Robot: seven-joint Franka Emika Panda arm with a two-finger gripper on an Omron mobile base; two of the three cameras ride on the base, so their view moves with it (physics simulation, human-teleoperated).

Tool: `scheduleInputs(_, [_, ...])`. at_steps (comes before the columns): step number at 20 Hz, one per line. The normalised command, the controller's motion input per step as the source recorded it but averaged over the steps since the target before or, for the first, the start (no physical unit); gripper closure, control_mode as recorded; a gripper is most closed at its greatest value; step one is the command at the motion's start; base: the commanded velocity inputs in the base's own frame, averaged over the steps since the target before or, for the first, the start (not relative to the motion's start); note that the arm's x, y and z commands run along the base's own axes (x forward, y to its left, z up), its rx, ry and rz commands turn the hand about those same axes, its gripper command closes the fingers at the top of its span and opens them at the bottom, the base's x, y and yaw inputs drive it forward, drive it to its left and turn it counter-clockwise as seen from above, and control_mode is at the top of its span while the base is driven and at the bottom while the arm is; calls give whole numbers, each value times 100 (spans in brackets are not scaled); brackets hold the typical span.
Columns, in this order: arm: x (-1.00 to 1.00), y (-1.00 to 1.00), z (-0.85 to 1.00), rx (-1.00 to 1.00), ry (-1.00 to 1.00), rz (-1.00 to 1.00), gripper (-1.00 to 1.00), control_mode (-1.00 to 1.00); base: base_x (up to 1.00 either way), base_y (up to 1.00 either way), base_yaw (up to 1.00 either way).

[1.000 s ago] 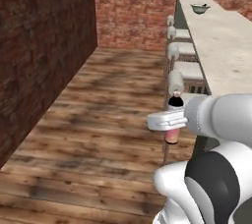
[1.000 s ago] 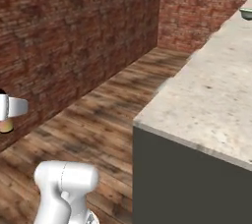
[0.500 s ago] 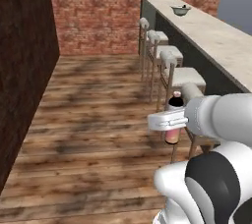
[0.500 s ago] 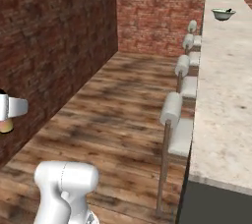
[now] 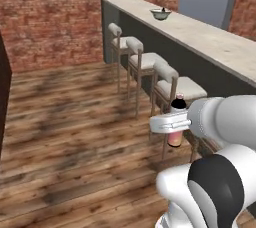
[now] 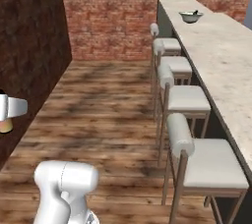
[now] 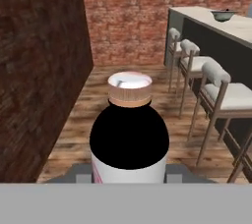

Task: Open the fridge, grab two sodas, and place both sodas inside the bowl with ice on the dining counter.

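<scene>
My gripper [image 5: 172, 122] is shut on a soda bottle [image 5: 175, 133] with a pink-orange body, black neck and pale cap, held upright above the wood floor. In the hand view the bottle [image 7: 130, 139] stands close in front, between the fingers of the gripper [image 7: 129, 175]. At the left edge of the right base view the gripper [image 6: 9, 108] shows with the bottle's base [image 6: 5, 126] below it. The pale bowl [image 5: 161, 14] [image 6: 191, 16] [image 7: 222, 15] sits far along the dining counter [image 5: 215, 39] [image 6: 224, 58] [image 7: 238, 25], a small dark thing poking above its rim. The fridge is out of view.
Several cushioned stools [image 5: 172, 87] [image 6: 184, 100] [image 7: 221, 93] line the counter's near side, the closest just right of the bottle. A dark brick wall [image 6: 29, 46] [image 7: 39, 70] rises on the left, red brick [image 5: 50, 17] behind. Open wood floor [image 5: 75, 122] lies between.
The base has turned and driven, so the whole scene has swung: counter, stools and bowl now lie ahead to the right. The bottle stays in the shut gripper.
</scene>
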Motion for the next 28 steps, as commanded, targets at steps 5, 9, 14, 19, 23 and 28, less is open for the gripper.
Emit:
scheduleInputs(5, [0, 0, 0, 0, 0, 0, 100, 100, 100, 69, -48])
scheduleInputs(9, [0, 0, 0, 0, 0, 0, 100, 100, 99, 73, -47])
scheduleInputs(14, [0, 0, 0, 0, 0, 0, 100, 100, 100, 72, -47])
scheduleInputs(19, [0, 0, 0, 0, 0, 0, 100, 100, 100, 71, -47])
scheduleInputs(23, [0, 0, 0, 0, 0, 0, 100, 100, 100, 74, -46])
scheduleInputs(28, [0, 0, 0, 0, 0, 0, 100, 100, 100, 75, -45])
